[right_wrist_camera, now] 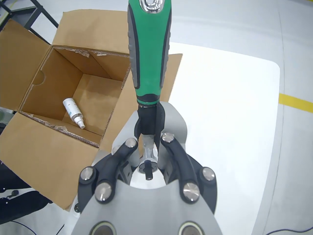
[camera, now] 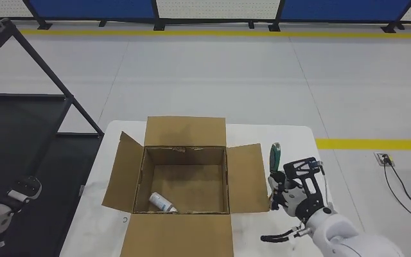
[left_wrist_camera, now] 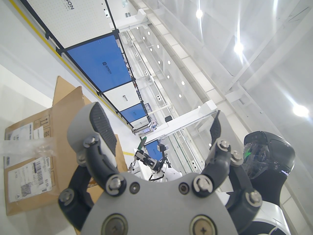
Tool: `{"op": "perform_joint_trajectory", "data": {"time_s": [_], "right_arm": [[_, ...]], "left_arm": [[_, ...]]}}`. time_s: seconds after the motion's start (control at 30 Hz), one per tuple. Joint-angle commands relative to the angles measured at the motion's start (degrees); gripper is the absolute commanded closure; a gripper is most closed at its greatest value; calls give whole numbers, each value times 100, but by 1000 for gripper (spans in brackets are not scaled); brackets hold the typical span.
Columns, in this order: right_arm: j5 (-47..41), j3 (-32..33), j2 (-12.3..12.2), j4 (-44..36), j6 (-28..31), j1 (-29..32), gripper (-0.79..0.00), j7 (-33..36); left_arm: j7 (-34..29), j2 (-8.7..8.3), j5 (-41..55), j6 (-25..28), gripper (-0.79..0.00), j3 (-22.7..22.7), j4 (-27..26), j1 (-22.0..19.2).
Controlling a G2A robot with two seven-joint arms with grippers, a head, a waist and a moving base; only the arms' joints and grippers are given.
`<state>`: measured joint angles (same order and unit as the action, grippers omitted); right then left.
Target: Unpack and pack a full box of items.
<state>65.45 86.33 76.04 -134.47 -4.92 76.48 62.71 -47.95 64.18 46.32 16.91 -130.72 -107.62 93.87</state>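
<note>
An open cardboard box [camera: 185, 149] stands on the white table [camera: 282, 138], flaps spread. A small white spray bottle [camera: 163, 203] lies inside near the front left corner; the right wrist view shows the bottle [right_wrist_camera: 73, 112] too. My right gripper [camera: 277, 183] is over the table just right of the box's right flap, shut on a green-handled ratchet wrench [right_wrist_camera: 148, 47] whose handle points away from the wrist. My left gripper [left_wrist_camera: 156, 125] is off the table's left side, tilted upward, open and empty, with the box's labelled side [left_wrist_camera: 31, 157] beside it.
A black metal frame [camera: 48, 96] stands left of the table. Bare table surface [right_wrist_camera: 225, 103] lies right of the box. Blue and white partition panels [camera: 212, 9] line the far floor behind a yellow line.
</note>
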Motion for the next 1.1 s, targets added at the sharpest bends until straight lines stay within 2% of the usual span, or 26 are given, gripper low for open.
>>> {"op": "perform_joint_trajectory", "data": {"time_s": [0.0,0.2,0.43,0.57,0.73,0.87,1.07], "right_arm": [[-94,140,-7,108,-85,7,0,33],[-119,366,-15,877,-669,-377,0,230],[176,305,-26,2489,-1269,-1278,0,583],[310,246,-40,3417,-1228,-1680,0,497],[570,109,-78,4422,-764,-2076,0,505],[716,74,-117,4758,-389,-2189,0,588],[1062,-29,-148,4943,-367,-2272,0,827]], "left_arm": [[0,0,0,0,-785,0,0,0],[0,0,0,0,-785,0,0,0],[0,0,0,0,-785,0,0,0],[0,0,0,0,-785,0,0,0],[0,0,0,0,-785,0,0,0],[0,0,0,0,-785,0,0,0],[0,0,0,0,-785,0,0,0]]}}
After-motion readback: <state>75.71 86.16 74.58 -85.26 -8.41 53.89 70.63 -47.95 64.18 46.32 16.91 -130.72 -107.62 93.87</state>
